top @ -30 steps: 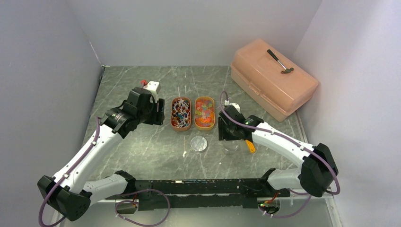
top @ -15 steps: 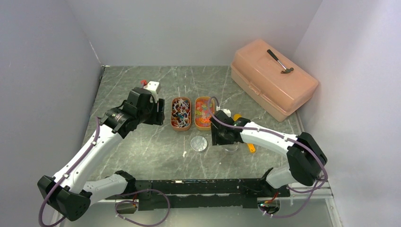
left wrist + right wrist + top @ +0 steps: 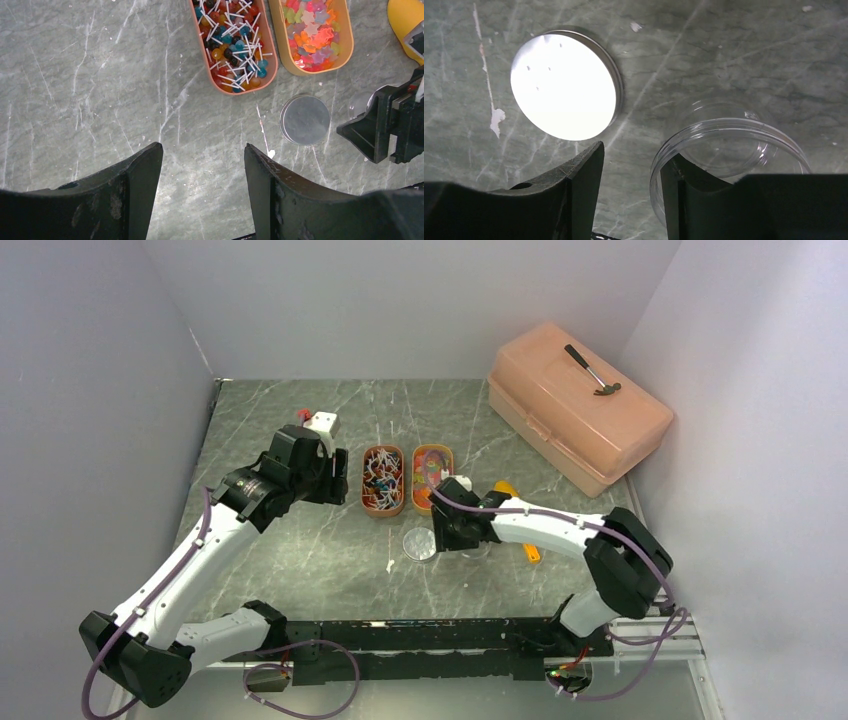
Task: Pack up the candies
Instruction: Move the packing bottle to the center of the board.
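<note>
Left wrist view shows the candies (image 3: 235, 45) in two trays (image 3: 270, 47) well ahead of the left gripper (image 3: 202, 152), its jaws wide and empty, while the right gripper (image 3: 633, 152), jaws narrowly parted, straddles a clear jar (image 3: 734, 145) at its rim.

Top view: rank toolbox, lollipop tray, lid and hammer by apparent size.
1. toolbox
2. lollipop tray
3. lid and hammer: unsure, since the hammer is longer but the lid covers more area.

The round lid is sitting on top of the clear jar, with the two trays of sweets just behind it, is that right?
Not quite. The round lid lies flat on the table beside the clear jar, which stands open; the right wrist view shows it. The two trays of sweets are just behind.
</note>
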`<state>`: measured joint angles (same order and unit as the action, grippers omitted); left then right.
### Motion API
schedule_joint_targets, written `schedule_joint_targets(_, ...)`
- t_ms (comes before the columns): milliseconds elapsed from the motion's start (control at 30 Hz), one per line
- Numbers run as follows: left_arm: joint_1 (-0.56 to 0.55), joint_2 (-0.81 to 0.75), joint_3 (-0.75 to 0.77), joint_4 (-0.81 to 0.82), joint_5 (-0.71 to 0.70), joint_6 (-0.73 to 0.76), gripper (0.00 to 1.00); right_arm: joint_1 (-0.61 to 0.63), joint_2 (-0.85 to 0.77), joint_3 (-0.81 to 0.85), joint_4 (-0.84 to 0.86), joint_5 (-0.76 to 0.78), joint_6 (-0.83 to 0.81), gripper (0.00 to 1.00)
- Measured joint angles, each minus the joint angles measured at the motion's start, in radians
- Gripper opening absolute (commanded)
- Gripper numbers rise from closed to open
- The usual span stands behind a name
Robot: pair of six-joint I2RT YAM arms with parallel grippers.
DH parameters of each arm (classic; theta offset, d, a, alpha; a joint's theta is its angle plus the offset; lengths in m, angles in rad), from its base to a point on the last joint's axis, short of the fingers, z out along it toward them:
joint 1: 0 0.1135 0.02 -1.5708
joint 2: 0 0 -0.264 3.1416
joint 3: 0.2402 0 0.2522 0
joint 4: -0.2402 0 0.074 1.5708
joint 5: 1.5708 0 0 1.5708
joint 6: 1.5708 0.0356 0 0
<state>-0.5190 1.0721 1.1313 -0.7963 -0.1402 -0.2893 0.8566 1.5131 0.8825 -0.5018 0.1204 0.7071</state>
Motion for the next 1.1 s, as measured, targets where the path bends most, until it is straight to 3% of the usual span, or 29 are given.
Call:
schedule_joint_targets(700,0.000,0.005,0.000,-0.001,-0.015,0.000,0.66,0.121,0.223,0.270,0.045,-0.043,0.002,0.49)
schedule_joint_targets(1100,0.000,0.005,0.000,-0.001,-0.015,0.000,0.66,0.153,0.203,0.312,0.008,-0.024,0.001,0.51)
